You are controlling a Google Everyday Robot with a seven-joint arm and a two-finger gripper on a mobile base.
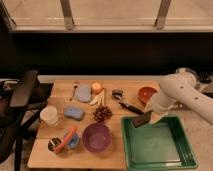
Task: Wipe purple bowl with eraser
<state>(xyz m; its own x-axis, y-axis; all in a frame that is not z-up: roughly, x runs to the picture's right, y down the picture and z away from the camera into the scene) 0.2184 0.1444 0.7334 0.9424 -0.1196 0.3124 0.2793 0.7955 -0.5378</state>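
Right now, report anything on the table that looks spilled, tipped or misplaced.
Nothing stands out. The round glossy purple bowl sits upright. The pincer, shut on the small dark rectangular eraser, hangs over the rim of the green plastic tray.

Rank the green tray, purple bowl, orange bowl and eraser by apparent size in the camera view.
green tray
purple bowl
orange bowl, farther back, so less sure
eraser, held by the gripper above the tray's back-left corner
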